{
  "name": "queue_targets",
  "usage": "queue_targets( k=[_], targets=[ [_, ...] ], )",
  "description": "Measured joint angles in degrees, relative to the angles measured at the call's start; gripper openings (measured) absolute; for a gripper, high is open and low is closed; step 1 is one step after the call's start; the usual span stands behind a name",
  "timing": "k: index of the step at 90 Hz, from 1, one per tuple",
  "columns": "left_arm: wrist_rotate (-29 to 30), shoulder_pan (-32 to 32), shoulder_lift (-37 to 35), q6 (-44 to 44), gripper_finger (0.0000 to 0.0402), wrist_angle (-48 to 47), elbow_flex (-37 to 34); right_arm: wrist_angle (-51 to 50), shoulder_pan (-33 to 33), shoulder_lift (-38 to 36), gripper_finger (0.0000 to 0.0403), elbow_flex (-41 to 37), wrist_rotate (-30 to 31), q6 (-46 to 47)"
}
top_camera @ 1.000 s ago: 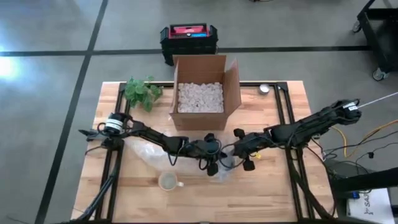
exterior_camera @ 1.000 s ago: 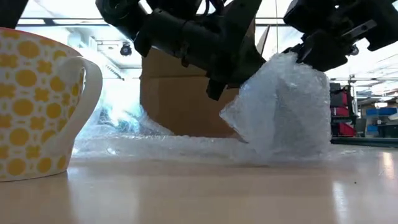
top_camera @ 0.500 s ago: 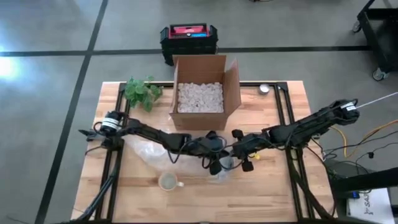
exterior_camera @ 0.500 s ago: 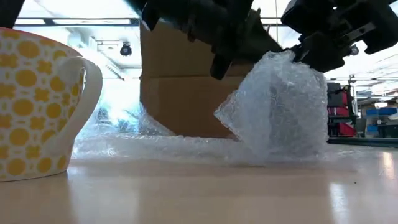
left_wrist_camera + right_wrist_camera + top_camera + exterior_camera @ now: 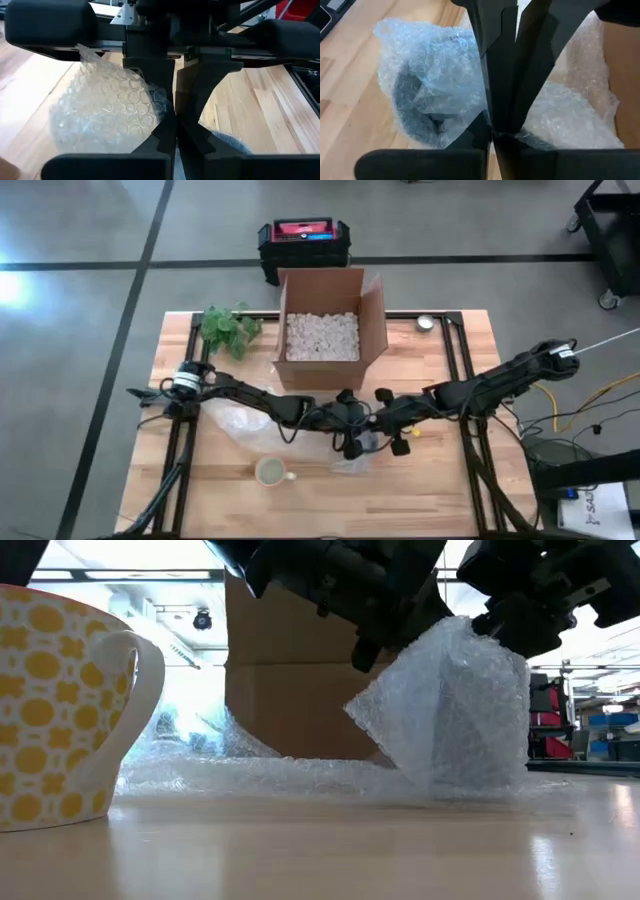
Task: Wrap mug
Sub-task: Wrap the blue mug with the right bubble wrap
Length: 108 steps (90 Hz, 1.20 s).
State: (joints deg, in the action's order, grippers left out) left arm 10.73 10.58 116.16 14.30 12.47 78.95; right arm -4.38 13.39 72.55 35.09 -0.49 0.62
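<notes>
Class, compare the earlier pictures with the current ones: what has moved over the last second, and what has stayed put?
The left gripper, shut on the bubble wrap, has shifted rightward toward the right gripper, which also pinches it; the lifted fold now stands slightly taller. The mug, cardboard box and plant have not moved.

Both arms reach low across the table toward its middle, where their grippers meet nearly tip to tip. The left gripper (image 5: 350,442) points rightward, its fingers (image 5: 165,137) pressed together. The right gripper (image 5: 385,428) points leftward, fingers (image 5: 492,112) likewise closed, wrist angled slightly downward.
</notes>
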Motion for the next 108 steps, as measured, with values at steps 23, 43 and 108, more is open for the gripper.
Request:
queue_targets(
  k=[23,43,108],
  targets=[
    [-0.86,0.27,0.26,-0.49,0.0000,-0.28,-1.36,-0.03,-0.02,0.03,0.0002,-0.13,0.00,0.42],
    [-1.06,0.25,0.28,-2.33,0.0000,0.11,-1.45,0.08,-0.02,0.03,0.0002,-0.13,-0.04,0.86],
    [-2.96,0.36,0.39,-2.85,0.0000,0.98,-2.95,-21.01,-0.04,-7.18,0.0109,8.99,0.43,-2.98]
  ],
)
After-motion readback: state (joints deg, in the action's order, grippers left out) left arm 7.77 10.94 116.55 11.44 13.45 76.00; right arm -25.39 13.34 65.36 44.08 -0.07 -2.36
